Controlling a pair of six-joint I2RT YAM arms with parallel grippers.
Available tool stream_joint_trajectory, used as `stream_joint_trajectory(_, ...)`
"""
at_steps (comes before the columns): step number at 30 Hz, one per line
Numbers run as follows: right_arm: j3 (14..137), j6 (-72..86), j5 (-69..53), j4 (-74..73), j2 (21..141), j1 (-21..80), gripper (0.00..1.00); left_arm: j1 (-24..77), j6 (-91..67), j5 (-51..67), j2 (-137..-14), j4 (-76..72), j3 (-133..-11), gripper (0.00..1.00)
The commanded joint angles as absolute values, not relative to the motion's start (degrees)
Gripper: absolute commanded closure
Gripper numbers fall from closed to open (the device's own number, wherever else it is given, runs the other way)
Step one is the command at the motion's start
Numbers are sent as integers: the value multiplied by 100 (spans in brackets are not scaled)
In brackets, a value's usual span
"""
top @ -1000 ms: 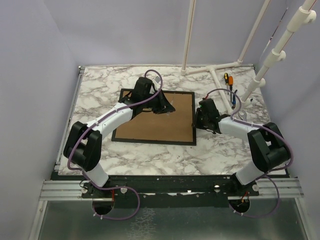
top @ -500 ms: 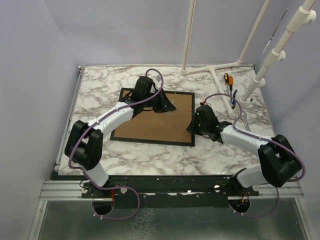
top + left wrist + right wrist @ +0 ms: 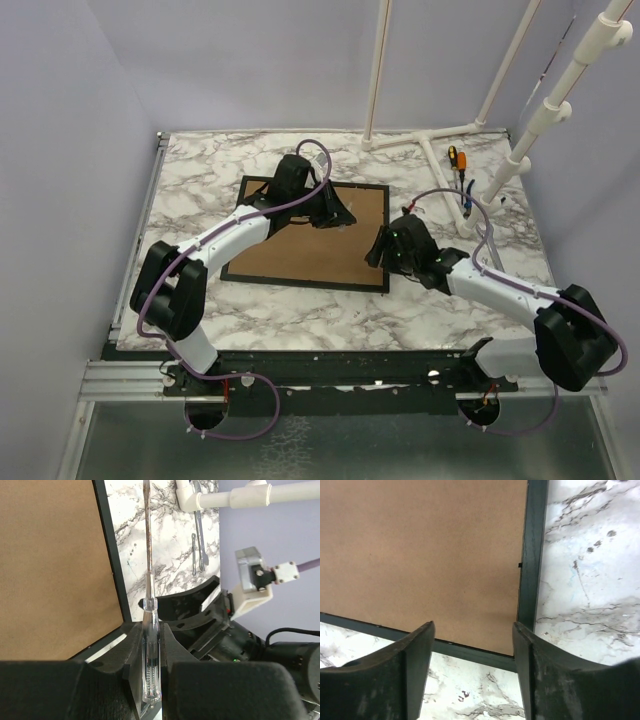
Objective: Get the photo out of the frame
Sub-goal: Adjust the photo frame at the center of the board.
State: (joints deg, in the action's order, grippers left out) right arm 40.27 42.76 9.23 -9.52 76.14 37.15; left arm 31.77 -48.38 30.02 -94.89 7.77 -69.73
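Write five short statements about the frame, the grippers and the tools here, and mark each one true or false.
1. The frame lies back up, brown board showing. True.
2. The left gripper is empty. False: it is shut on a clear-handled screwdriver.
3. The right gripper is open by the frame's near right corner. True.
4. The photo lies out on the table. False: no photo is in view, and the board sits in the frame.
5. The orange-handled screwdriver rests on the frame. False: it lies on the table, far right.
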Motion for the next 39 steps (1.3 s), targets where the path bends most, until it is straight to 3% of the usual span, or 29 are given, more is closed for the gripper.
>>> stream_joint_trajectory(1,4001,4250,1546,-1292,7217,3727,29,3229,-4804,3012,-9567,660,-7174,100)
stream_joint_trajectory(4,4085,4175,1801,-1435,7138,3719,16,3250,-4815,3005,-9577,663,-7198,100)
stream_joint_trajectory(7,4251,4060,1870,-1517,7191,3629,13,3265,-4808,2987,-9589,654,-7190,100)
stream_joint_trajectory(17,4380,3801,958,-1018,7424,2795,14,3270,-4790,2966,-9700,640,-7213,100)
stream_joint_trajectory(39,4140,3647,702,-386,7498,2751,14,3401,-4880,2696,-9765,467,-7339,100)
